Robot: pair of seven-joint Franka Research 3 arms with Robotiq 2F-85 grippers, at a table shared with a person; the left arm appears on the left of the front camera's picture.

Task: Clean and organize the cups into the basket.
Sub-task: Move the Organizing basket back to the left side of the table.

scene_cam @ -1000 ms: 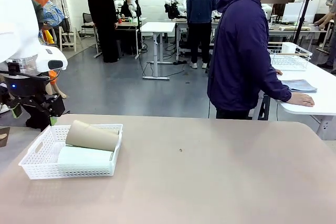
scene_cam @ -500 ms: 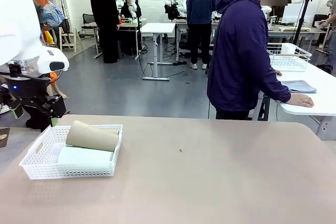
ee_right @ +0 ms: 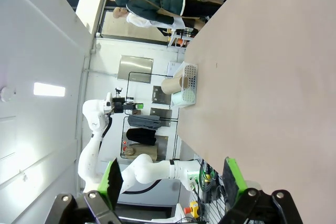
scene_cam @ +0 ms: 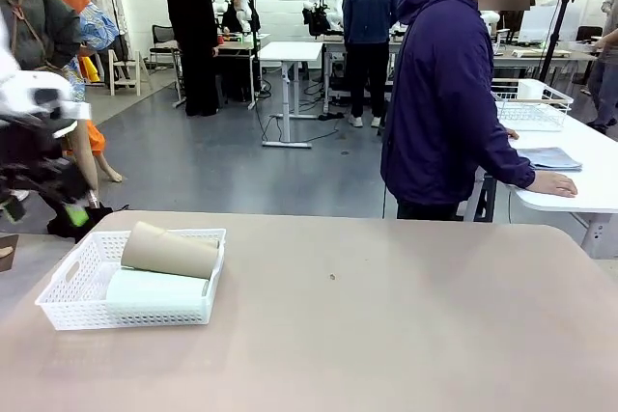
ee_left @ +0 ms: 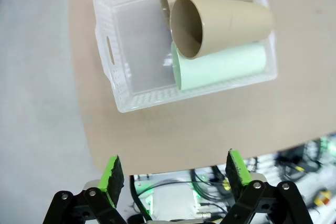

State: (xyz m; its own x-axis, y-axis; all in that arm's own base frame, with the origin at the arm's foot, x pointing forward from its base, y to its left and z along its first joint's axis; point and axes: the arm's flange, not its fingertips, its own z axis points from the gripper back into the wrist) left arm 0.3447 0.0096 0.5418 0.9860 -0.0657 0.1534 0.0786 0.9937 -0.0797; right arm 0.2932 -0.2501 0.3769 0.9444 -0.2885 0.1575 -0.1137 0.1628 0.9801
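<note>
Two tan cups and a mint cup lie on their sides in the white basket near the table's left edge. The left gripper, nearer, hangs open and empty; the right gripper is open too.

- basket: white, small-hole lattice
- cups: tan-brown + pale mint
- worktop: matte beige-brown
- claw pads: green on black

No text, label, brand, number or sign can be read: the cups, the basket and the bench are plain.
</note>
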